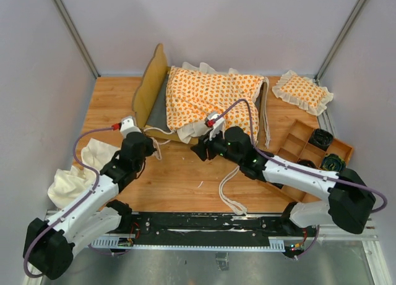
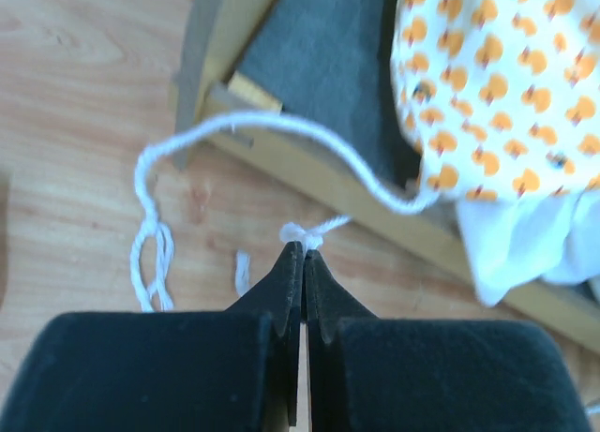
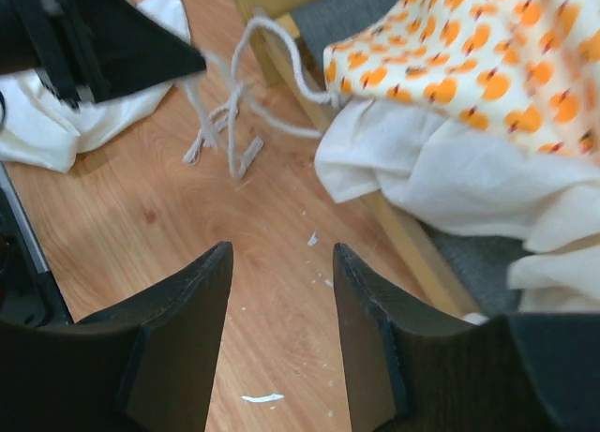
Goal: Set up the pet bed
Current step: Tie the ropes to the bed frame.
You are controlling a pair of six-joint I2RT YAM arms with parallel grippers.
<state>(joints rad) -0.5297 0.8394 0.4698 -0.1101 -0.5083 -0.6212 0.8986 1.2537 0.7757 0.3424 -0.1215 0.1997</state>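
Two grippers sit near the middle of the overhead view, just below the bed frame (image 1: 151,81), and they stand differently. My left gripper (image 2: 302,249) is clamped fully together with the knotted end of a tie string (image 2: 281,123) caught at its tips. My right gripper (image 3: 281,254) has its jaws apart over bare table (image 3: 281,343) with nothing between them. The frame sits at upper centre-left of the overhead view, with its scalloped headboard to the left. The big orange-patterned cushion (image 1: 210,96) is draped over it askew and spills past the frame's near edge, so a strip of grey base (image 2: 319,67) shows beside the headboard. I judge the cushion light and floppy: it will sag and fold wherever it is lifted, so a pinch on the ruffle or a corner seam should hold better than the plump middle. The string is thin and limp; pulling it will likely drag only the corner it is sewn to, not the whole cushion, and it could slip out of closed jaws. The frame looks stiff and light, and may skid on the wood if tugged. The small pillow (image 1: 302,92) at upper right and the cream cloth (image 1: 71,180) at lower left I would leave alone.
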